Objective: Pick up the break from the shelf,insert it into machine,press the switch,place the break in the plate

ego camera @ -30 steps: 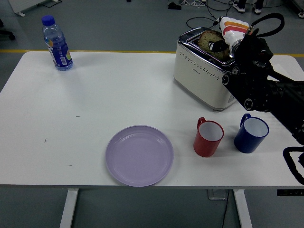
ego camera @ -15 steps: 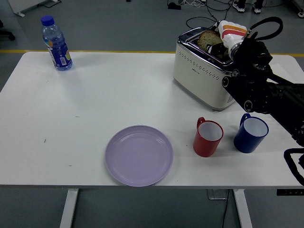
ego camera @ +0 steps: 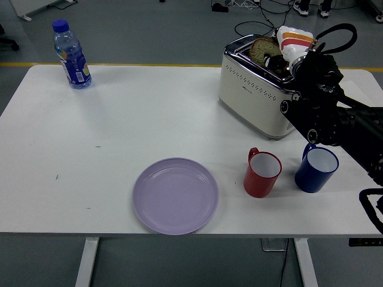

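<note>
A cream toaster [ego camera: 254,95] stands at the table's far right. A brown slice of bread [ego camera: 261,48] sticks up out of its top slot. My right hand [ego camera: 276,60], black with a white and orange back, reaches over the toaster from the right. Its dark fingers [ego camera: 272,61] are curled against the slice at the slot. A lilac plate [ego camera: 175,195] lies bare near the table's front edge, left of the cups. No shelf shows. My left arm is out of the picture.
A red mug [ego camera: 262,174] and a blue mug [ego camera: 316,169] stand in front of the toaster, under my right forearm. A water bottle [ego camera: 71,55] with a blue cap stands at the far left corner. Cables lie on the floor beyond the table.
My right hand has barely moved at the toaster's top, still on the slice. Plate, mugs and bottle have not moved.
</note>
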Robot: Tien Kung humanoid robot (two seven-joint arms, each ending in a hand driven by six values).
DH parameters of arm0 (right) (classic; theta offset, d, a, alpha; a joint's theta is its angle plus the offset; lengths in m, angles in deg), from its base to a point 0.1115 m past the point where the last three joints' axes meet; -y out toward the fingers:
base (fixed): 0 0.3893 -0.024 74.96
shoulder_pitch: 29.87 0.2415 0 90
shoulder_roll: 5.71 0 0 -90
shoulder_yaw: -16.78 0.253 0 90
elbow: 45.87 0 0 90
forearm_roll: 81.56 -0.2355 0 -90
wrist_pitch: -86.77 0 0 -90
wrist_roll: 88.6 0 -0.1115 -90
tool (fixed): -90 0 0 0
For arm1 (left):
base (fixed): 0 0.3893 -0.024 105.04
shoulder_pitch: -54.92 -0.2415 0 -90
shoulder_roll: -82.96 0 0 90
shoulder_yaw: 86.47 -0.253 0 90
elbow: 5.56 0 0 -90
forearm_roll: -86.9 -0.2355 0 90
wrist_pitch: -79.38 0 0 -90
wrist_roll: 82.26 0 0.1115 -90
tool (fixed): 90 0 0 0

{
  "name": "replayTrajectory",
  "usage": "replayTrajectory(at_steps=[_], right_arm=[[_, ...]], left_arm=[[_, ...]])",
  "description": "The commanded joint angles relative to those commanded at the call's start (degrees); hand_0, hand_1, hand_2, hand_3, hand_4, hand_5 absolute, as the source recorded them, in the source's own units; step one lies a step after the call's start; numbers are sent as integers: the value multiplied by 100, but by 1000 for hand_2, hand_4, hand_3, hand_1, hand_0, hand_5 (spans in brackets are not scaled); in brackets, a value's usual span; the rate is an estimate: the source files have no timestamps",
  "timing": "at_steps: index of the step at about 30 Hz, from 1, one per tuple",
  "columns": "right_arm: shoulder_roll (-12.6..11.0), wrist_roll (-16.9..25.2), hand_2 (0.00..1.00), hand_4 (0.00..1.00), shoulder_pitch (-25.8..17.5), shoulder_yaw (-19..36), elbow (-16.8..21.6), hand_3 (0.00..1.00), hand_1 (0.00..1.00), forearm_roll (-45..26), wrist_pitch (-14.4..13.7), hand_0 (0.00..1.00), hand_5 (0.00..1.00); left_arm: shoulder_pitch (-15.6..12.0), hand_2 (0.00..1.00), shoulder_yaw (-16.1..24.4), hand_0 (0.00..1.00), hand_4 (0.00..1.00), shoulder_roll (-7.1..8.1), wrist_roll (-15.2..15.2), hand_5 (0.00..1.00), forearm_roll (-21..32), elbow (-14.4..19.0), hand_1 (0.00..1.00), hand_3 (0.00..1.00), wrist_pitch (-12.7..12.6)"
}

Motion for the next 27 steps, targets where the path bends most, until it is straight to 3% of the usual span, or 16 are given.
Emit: replayTrajectory(at_steps=[7, 13, 18, 27], right_arm=[[0, -7, 387, 509, -37, -7, 43, 463, 319, 165, -78, 216, 19], [0, -138, 370, 503, -129, 315, 331, 447, 302, 532, -245, 191, 2], [-21, -296, 362, 484, -201, 805, 755, 444, 293, 979, -379, 195, 2], [-497, -464, 352, 486, -309, 1485, 1783, 437, 276, 1672, -686, 175, 2]], left_arm=[[-32, 507, 40, 417, 410, -7, -19, 998, -55, 0, 481, 602, 1], [-86, 508, 73, 417, 410, -4, -18, 998, -74, 0, 480, 602, 0], [-130, 507, 93, 417, 410, -3, -27, 998, -109, 0, 480, 602, 4], [-165, 509, 102, 418, 409, -7, -20, 998, -88, 0, 480, 604, -1]])
